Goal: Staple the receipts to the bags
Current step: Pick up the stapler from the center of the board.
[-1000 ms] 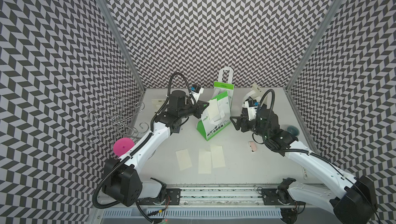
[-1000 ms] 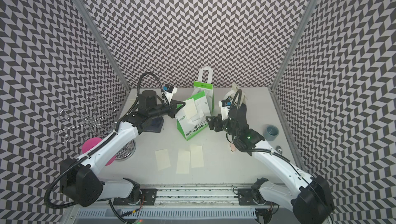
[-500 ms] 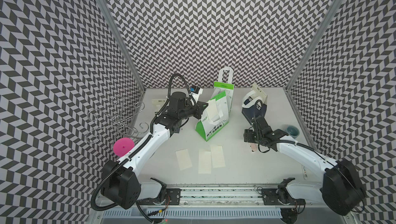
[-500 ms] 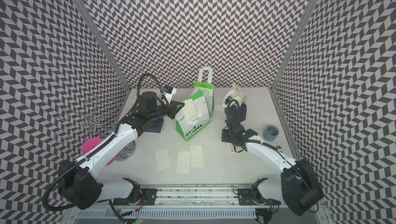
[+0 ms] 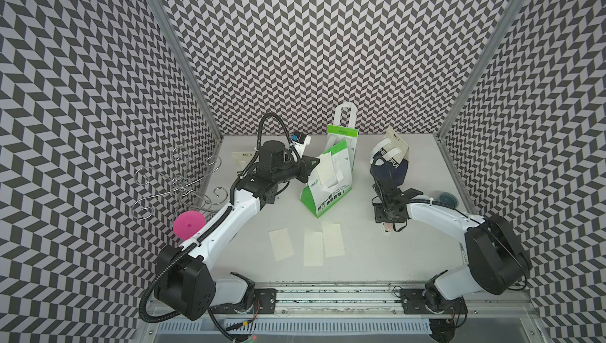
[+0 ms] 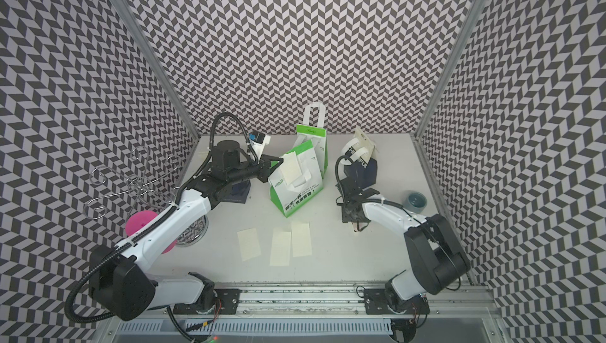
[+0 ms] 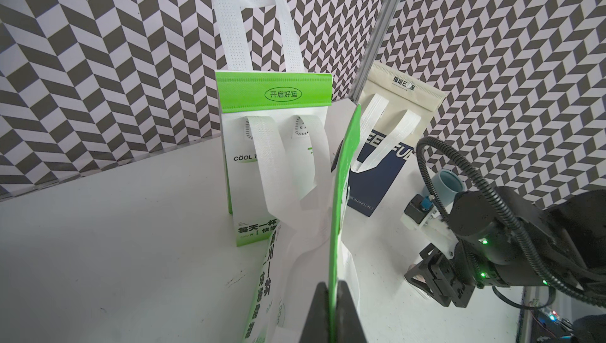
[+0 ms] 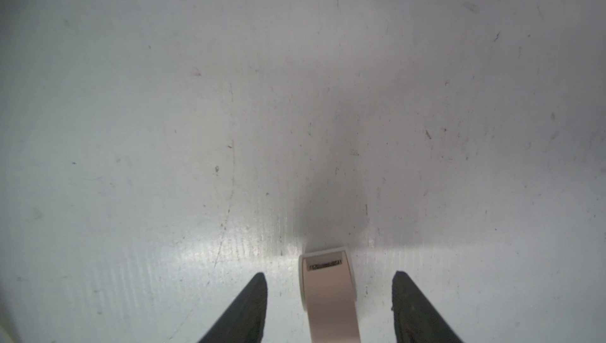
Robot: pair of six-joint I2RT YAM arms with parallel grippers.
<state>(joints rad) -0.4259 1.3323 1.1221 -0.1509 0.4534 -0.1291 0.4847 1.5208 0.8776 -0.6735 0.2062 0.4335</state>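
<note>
A green-and-white bag point(image 5: 329, 195) tilts at mid table, and my left gripper point(image 7: 332, 287) is shut on its green top edge point(image 7: 344, 174). One receipt point(image 5: 326, 169) lies against that bag's face. Three more receipts point(image 5: 313, 248) lie flat on the table in front. Behind stands a second green-and-white bag point(image 5: 345, 134), and to its right a navy-and-cream bag point(image 5: 392, 164). My right gripper point(image 8: 329, 287) hangs low over the table, open, one finger on each side of a pink stapler point(image 8: 328, 292) that lies flat, touching neither.
A wire hook stand point(image 5: 178, 180) with a pink disc point(image 5: 189, 225) stands at the left edge. A blue-grey cup point(image 5: 446, 197) sits at the right edge. A navy bag point(image 6: 241, 190) lies flat under my left arm.
My right arm has swung from beside the navy bag down and forward to the stapler, and its jaws have narrowed. The left arm and its bag stay put.
</note>
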